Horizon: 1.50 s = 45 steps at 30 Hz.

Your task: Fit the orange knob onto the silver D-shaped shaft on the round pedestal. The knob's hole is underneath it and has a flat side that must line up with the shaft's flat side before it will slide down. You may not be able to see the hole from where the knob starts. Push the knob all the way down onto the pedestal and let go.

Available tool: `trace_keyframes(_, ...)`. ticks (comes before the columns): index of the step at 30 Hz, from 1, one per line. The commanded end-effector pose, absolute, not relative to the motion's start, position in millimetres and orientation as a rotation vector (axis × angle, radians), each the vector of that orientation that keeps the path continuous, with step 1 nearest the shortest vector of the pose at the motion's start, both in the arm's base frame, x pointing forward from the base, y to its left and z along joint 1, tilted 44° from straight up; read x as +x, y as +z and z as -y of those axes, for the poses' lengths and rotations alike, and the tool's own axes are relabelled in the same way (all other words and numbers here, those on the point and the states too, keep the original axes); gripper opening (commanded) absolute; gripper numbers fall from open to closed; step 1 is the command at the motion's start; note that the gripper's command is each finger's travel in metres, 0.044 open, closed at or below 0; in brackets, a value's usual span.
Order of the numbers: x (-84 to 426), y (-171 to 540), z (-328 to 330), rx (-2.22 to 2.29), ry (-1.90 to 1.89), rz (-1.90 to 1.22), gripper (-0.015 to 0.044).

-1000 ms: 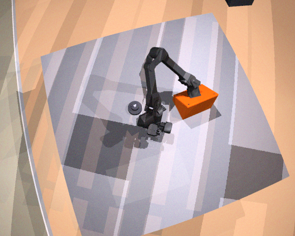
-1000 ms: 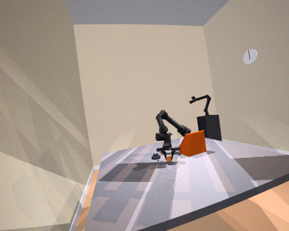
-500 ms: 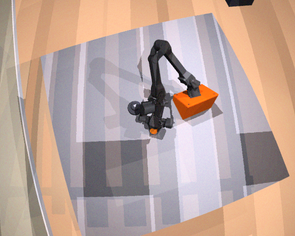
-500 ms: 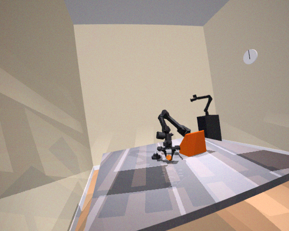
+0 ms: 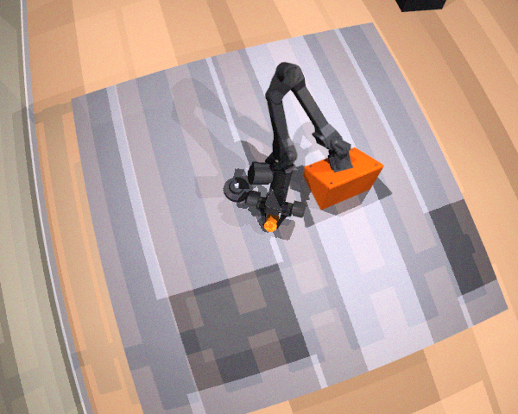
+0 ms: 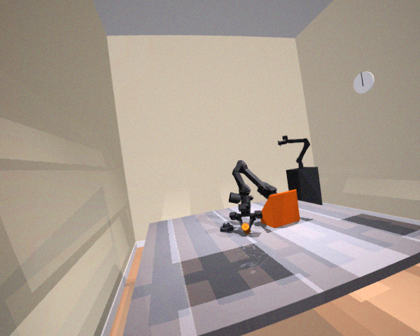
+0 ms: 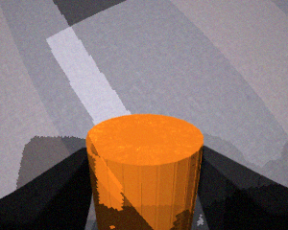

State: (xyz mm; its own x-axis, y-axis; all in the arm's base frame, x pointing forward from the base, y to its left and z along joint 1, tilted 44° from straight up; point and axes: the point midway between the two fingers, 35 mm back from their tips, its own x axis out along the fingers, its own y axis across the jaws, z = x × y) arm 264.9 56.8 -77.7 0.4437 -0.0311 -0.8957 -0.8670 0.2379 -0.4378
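The orange knob (image 5: 270, 224) (image 6: 245, 227) (image 7: 146, 179) is held tilted, with one round end toward the top and exterior views. In the wrist view its plain orange end and ribbed side show; I cannot make out the hole. My gripper (image 5: 271, 221) (image 6: 246, 225) (image 7: 143, 157) is shut on the knob, a finger on each side, low over the table. The dark round pedestal (image 5: 227, 192) (image 6: 226, 228) stands to the left of the gripper in the top and exterior views, apart from the knob. The silver shaft (image 5: 236, 185) shows as a small bright spot at its middle; its flat side is unclear.
The orange box (image 5: 353, 189) (image 6: 282, 211) under the arm's base stands right of the gripper. The patterned table (image 5: 161, 249) (image 6: 159, 289) carries dark patches and shadows of the arm. A black stand (image 6: 304, 184) with another arm is behind.
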Motion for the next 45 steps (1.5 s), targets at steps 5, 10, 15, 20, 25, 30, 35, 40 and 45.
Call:
trace_keyframes(5, 260, -74, -50, -1.148, 0.777, -0.859, 0.0181)
trace_keyframes(10, 258, -72, -47, -1.115, 0.812, -0.802, 0.0181)
trace_keyframes(15, 255, -70, -43, -1.082, 0.847, -0.746, 0.0181)
trace_keyframes(20, 253, -69, -39, -1.048, 0.881, -0.689, 0.0181)
trace_keyframes(25, 251, -68, -35, -1.011, 0.916, -0.627, 0.0181)
trace_keyframes(30, 249, -67, -30, -0.970, 0.952, -0.563, 0.0181)
trace_keyframes(35, 247, -66, -25, -0.926, 0.989, -0.493, 0.0181)
trace_keyframes(40, 245, -65, -20, -0.882, 1.023, -0.424, 0.0181)
trace_keyframes(45, 244, -64, -21, -0.912, 0.999, -0.470, 0.0181)
